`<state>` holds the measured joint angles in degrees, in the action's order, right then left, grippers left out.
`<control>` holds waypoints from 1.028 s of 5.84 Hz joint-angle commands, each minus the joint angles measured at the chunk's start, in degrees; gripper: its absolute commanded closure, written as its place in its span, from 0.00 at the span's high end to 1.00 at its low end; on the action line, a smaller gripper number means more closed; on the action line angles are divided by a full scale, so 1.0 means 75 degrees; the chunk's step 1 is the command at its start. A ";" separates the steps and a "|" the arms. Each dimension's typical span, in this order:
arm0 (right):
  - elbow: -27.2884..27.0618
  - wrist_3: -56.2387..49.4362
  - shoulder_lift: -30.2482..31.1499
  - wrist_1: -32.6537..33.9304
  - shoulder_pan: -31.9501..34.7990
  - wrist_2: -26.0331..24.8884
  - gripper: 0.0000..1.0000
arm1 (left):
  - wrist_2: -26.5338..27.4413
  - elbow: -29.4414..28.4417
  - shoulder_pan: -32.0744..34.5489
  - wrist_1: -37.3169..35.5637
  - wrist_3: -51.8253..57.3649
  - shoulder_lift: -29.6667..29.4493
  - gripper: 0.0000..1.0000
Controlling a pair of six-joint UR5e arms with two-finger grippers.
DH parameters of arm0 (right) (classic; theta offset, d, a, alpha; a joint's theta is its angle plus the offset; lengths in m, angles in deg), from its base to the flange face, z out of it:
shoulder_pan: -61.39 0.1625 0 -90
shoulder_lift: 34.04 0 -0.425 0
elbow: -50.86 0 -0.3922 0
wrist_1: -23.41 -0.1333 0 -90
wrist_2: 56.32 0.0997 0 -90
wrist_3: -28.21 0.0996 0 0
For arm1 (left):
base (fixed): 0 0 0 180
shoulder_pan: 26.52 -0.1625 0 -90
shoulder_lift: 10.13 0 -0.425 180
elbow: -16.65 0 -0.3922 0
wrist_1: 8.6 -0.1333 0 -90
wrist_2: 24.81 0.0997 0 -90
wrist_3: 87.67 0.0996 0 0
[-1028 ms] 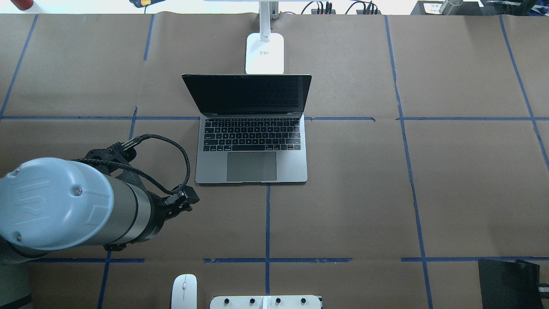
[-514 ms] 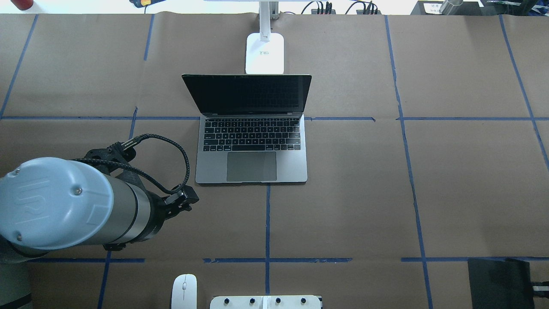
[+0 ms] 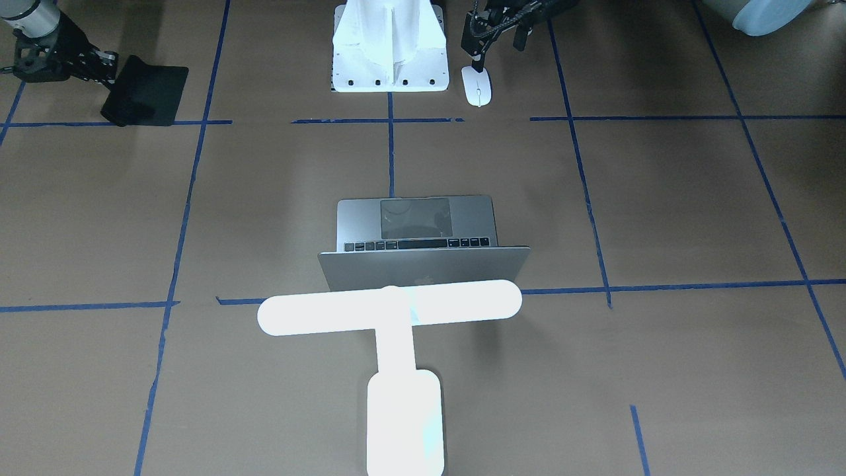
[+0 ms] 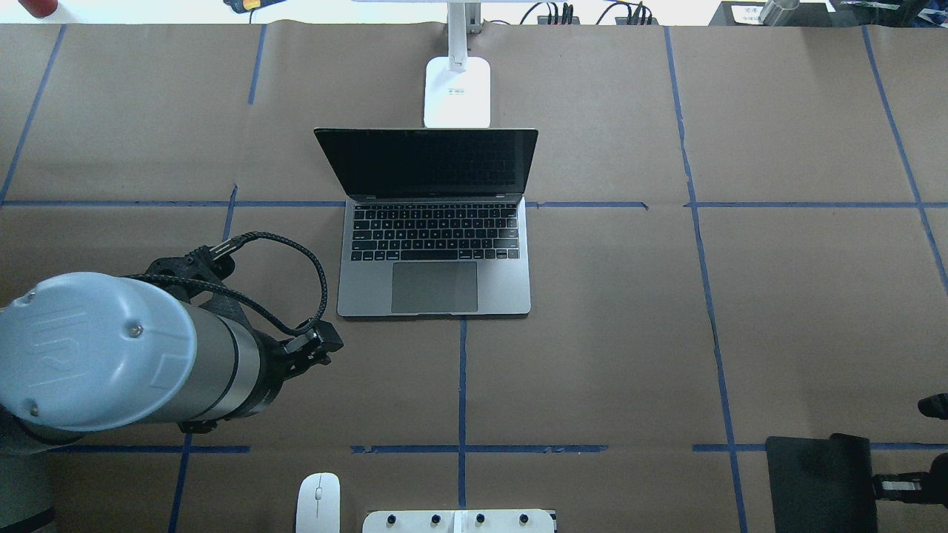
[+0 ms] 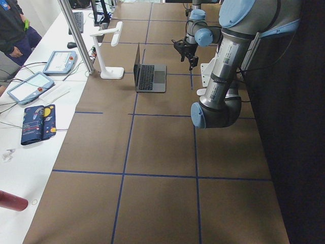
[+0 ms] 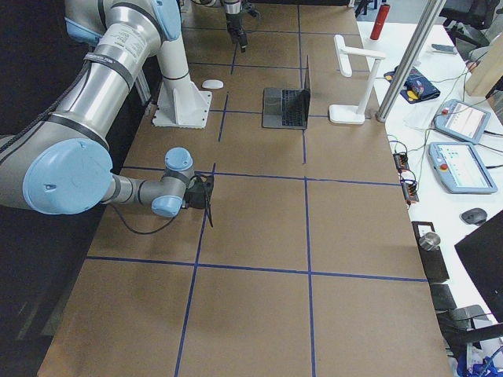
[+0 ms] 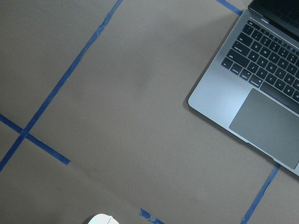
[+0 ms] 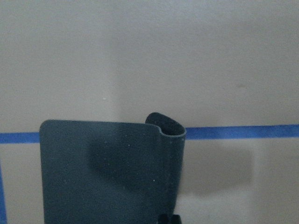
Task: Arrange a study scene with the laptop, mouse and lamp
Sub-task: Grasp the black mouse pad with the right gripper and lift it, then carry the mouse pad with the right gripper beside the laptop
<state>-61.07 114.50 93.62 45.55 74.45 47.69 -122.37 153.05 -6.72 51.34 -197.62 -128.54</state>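
The grey laptop (image 4: 437, 285) stands open mid-table, screen dark; it also shows in the front view (image 3: 416, 218). The white lamp (image 3: 390, 307) stands just behind the lid, its base (image 4: 458, 92) on the paper. The white mouse (image 4: 318, 503) lies at the near edge beside the pedestal. My left gripper (image 3: 499, 53) hovers high above the table near the mouse (image 3: 477, 86) and looks open and empty. My right gripper (image 4: 900, 485) is shut on the edge of a black mat (image 4: 815, 481) at the near right, and the mat's corner is curled (image 8: 166, 128).
The white flared pedestal (image 3: 390, 46) with bolt holes stands at the near edge between the arms. Blue tape lines (image 4: 461, 385) divide the brown paper cover. Tablets, cables and a person (image 5: 12, 30) are past the far edge.
The black mat, held by my right gripper, has slid leftward into the table from the near right corner. My left arm has stayed still.
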 commanded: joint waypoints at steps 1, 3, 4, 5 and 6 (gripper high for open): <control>0.0007 -0.0126 -0.0740 0.0024 0.0600 0.0042 0.00 | 0.0000 0.0000 0.0020 0.0000 0.0000 -0.0009 1.00; 0.0042 -0.0429 -0.1256 0.0210 0.1279 0.0404 0.00 | 0.0000 0.0035 0.0032 0.0000 0.0000 0.0107 1.00; 0.0019 -0.1116 -0.2130 0.1151 0.1956 0.0800 0.00 | 0.0000 0.0058 0.0032 0.0000 0.0000 0.0120 1.00; -0.0004 -0.1494 -0.3287 0.2623 0.2728 0.1454 0.00 | 0.0012 0.0059 0.0032 0.0000 0.0000 0.0120 1.00; 0.0042 -0.1776 -0.3879 0.3275 0.3003 0.1693 0.00 | 0.0012 0.0047 0.0032 0.0000 0.0000 0.0132 1.00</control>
<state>-60.94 103.60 69.97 63.82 93.87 57.83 -122.30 153.44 -6.49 51.34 -197.62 -127.63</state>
